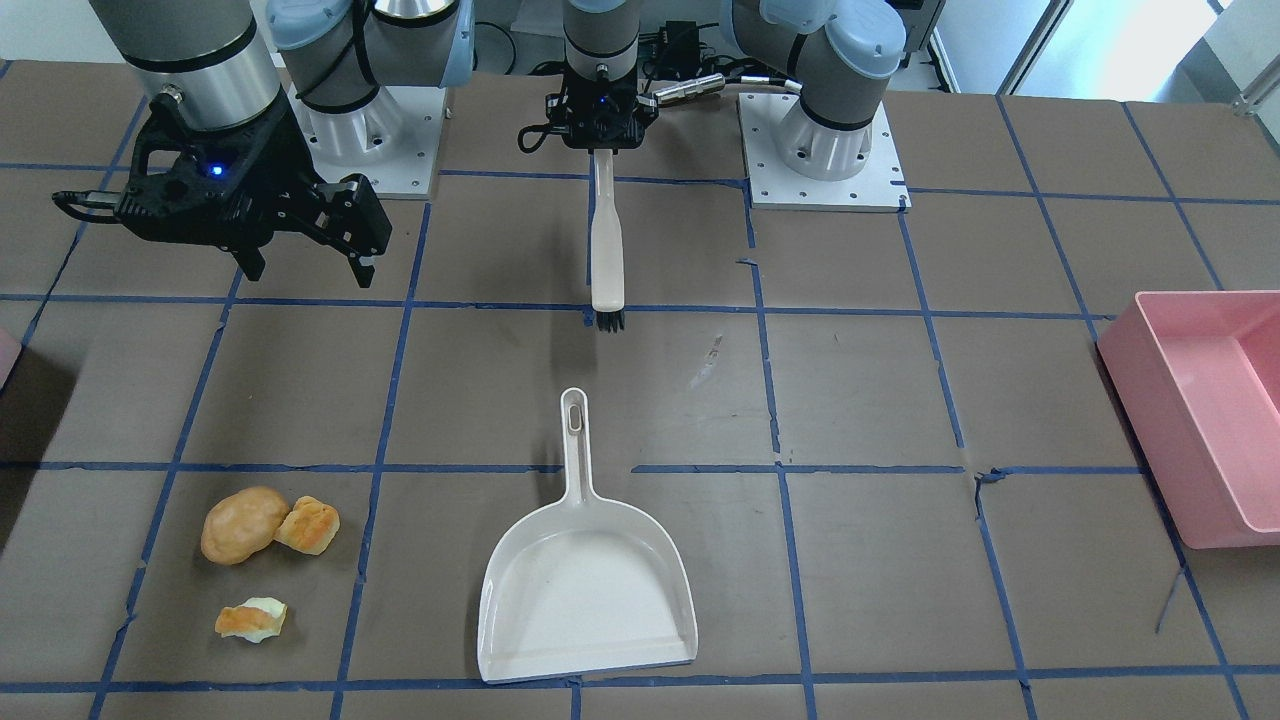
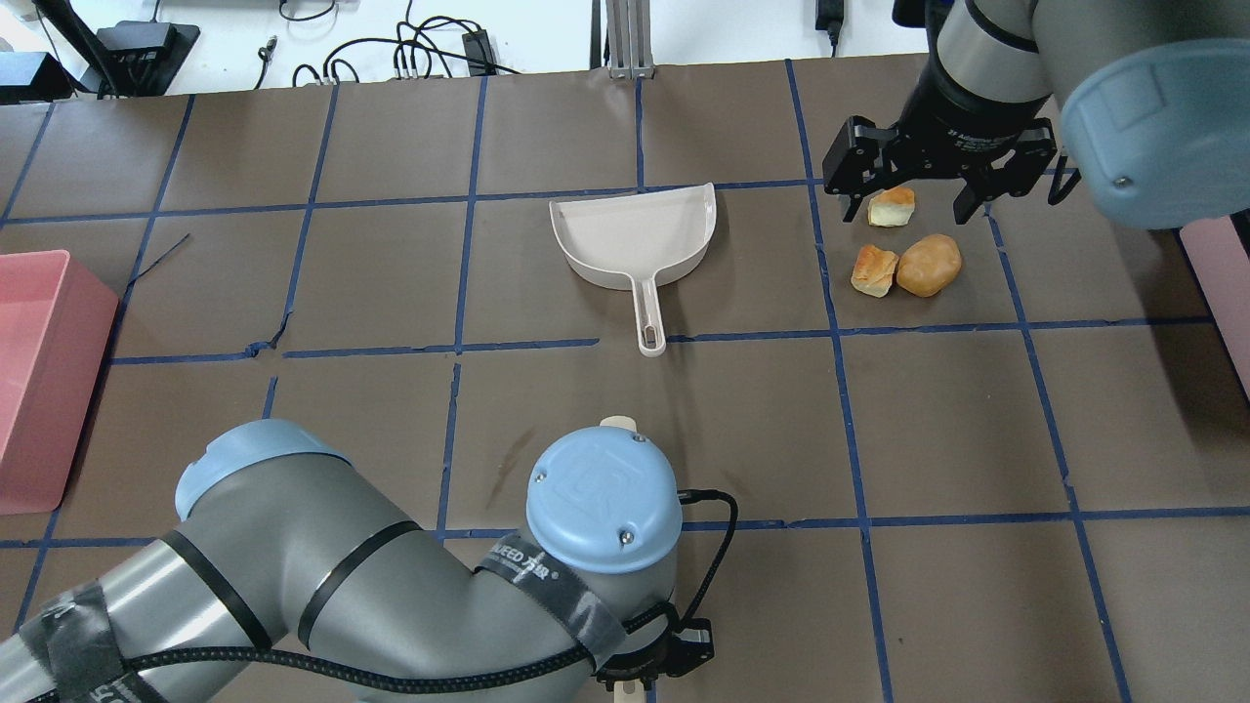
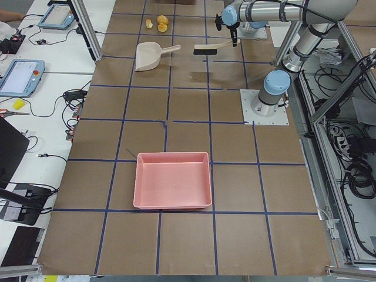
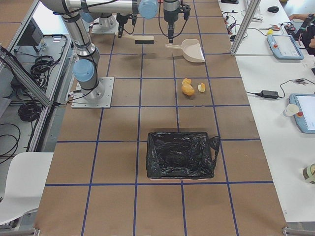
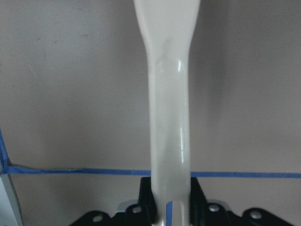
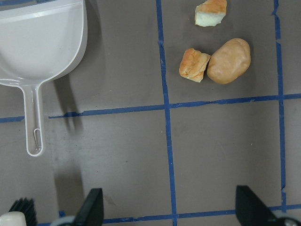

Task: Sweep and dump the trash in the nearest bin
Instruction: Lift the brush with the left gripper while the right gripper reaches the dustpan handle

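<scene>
The trash is three scraps close together: a tan potato-like lump (image 1: 243,523), a golden bread chunk (image 1: 308,525) touching it, and an orange-and-pale-yellow piece (image 1: 252,619); they also show from overhead, the lump (image 2: 929,264), the chunk (image 2: 873,269) and the piece (image 2: 892,207). A white dustpan (image 1: 585,580) lies flat beside them. My left gripper (image 1: 601,150) is shut on the handle of a white brush (image 1: 607,250), bristles down, well above the table. My right gripper (image 1: 310,272) is open, empty and raised. The bin (image 2: 1221,283) shows as a pink sliver at the right edge.
A large pink rectangular tub (image 1: 1200,420) stands at the table's end on my left. In the exterior right view, a container lined with a black bag (image 4: 179,155) stands on the table nearer the camera than the scraps. Blue tape lines grid the brown table.
</scene>
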Robot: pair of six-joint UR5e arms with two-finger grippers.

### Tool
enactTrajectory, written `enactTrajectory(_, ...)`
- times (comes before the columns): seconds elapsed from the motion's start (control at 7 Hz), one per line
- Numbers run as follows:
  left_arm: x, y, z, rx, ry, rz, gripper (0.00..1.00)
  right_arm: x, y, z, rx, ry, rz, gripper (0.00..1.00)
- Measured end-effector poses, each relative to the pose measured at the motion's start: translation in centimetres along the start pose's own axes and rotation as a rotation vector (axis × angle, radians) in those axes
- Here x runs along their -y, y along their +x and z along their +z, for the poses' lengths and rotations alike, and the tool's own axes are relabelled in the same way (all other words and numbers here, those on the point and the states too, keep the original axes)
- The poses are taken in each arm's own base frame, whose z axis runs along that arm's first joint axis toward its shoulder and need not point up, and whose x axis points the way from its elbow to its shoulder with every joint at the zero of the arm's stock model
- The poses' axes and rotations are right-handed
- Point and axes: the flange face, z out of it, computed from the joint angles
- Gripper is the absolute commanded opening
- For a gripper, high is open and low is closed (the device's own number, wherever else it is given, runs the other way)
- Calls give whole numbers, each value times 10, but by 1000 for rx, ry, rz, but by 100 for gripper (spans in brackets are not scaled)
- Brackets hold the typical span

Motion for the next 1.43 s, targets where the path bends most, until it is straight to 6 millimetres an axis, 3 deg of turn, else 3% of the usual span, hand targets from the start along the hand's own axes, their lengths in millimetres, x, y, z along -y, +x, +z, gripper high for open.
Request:
enactTrajectory(0.29, 16, -12, -22, 1, -56, -12, 0, 2, -4, 6, 20, -10, -2, 100)
enactTrajectory(0.43, 34, -27, -36, -8, -74, 0, 0, 1, -13, 5, 54, -10, -12, 100)
enactTrajectory(0.71, 82, -76, -77, -53, -112, 11, 0, 0, -47, 18, 104, 8, -63, 99)
enactTrajectory(0.86, 105, -106, -97, -74, -119, 7, 0, 4, -70, 40, 112, 25, -89, 99)
enactTrajectory(1.14, 143, -177, -122, -98, -128, -24, 0, -9, -121, 100, 116, 69, -106, 100)
enactTrajectory(1.43, 159, -223, -131, -85, -131, -64, 0, -25, -156, 172, 113, 154, -132, 100)
